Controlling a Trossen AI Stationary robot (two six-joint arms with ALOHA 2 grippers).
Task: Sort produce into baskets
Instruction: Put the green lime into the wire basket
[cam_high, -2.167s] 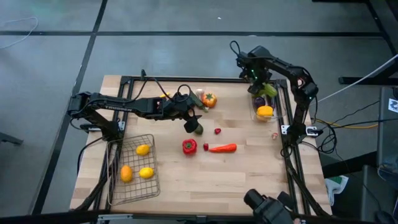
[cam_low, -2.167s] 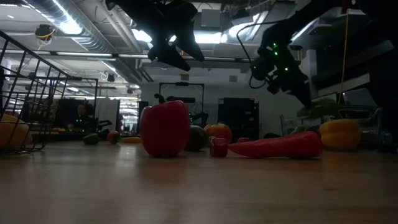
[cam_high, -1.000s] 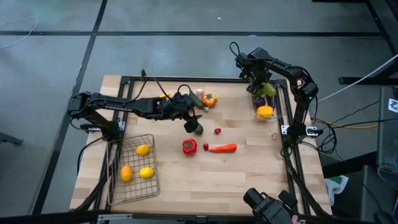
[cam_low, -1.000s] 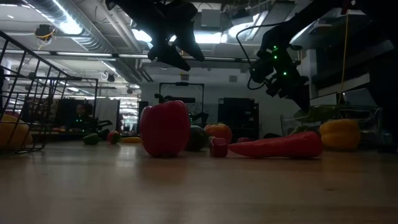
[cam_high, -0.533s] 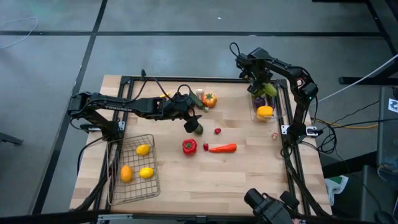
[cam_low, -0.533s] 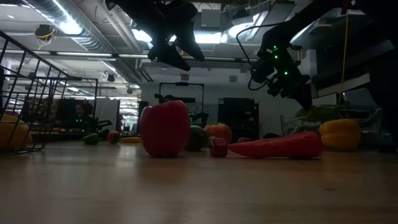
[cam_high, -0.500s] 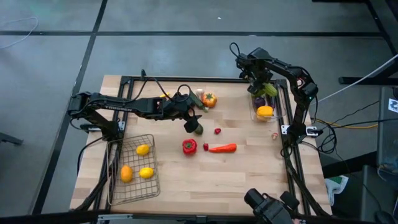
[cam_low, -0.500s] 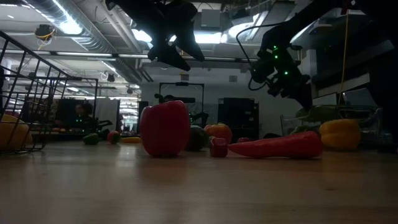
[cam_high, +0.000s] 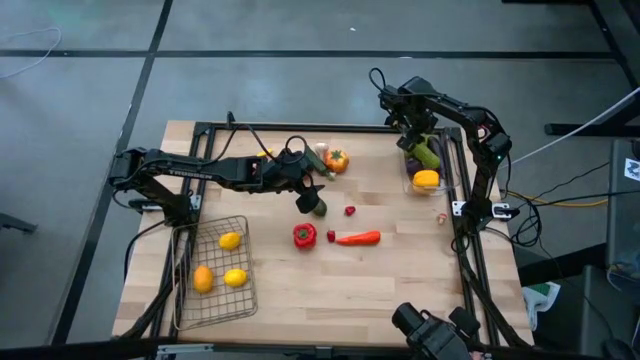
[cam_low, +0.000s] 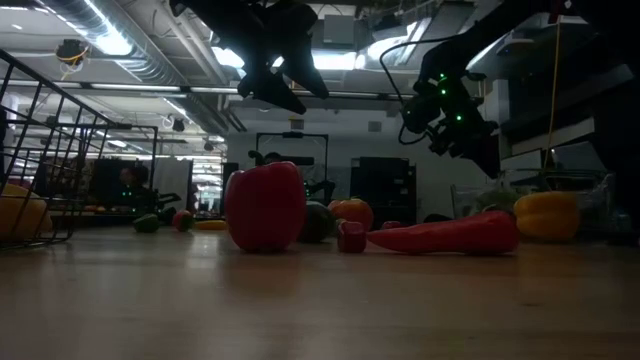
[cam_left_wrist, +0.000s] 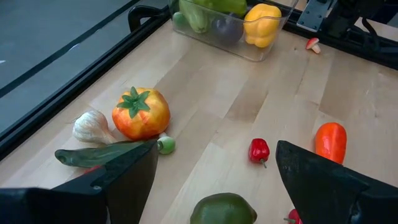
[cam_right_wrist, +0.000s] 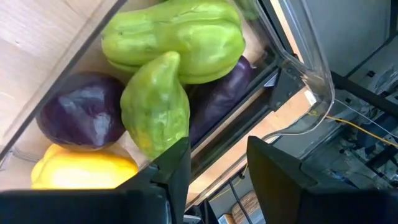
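Observation:
The clear bin (cam_high: 425, 168) at the table's far right holds two pale green vegetables (cam_right_wrist: 174, 37) (cam_right_wrist: 155, 109), purple eggplants (cam_right_wrist: 78, 118) and a yellow pepper (cam_high: 426, 180). My right gripper (cam_right_wrist: 217, 174) hangs open just above it, nothing between its fingers. The wire-mesh basket (cam_high: 190, 300) at the near left holds two lemons (cam_high: 230, 240) and an orange-coloured fruit. My left gripper (cam_left_wrist: 211, 180) hovers open, well above the table's middle, over a round green piece (cam_left_wrist: 224, 210). A red pepper (cam_high: 304, 235) and a long red-orange piece (cam_high: 357, 238) lie on the table.
Behind the left gripper lie an orange tomato-like piece (cam_left_wrist: 140, 114), a garlic bulb (cam_left_wrist: 92, 126), a dark green pod (cam_left_wrist: 99, 154) and a small green ball (cam_left_wrist: 165, 145). Tiny red pieces (cam_high: 350, 210) (cam_high: 331, 236) and a mushroom (cam_high: 441, 217) are scattered. Black frame rails (cam_high: 462, 250) edge the table.
The pale green vegetable that stood high at the bin's top under my right gripper has dropped lower into the bin, onto the eggplants. Both arms have kept still.

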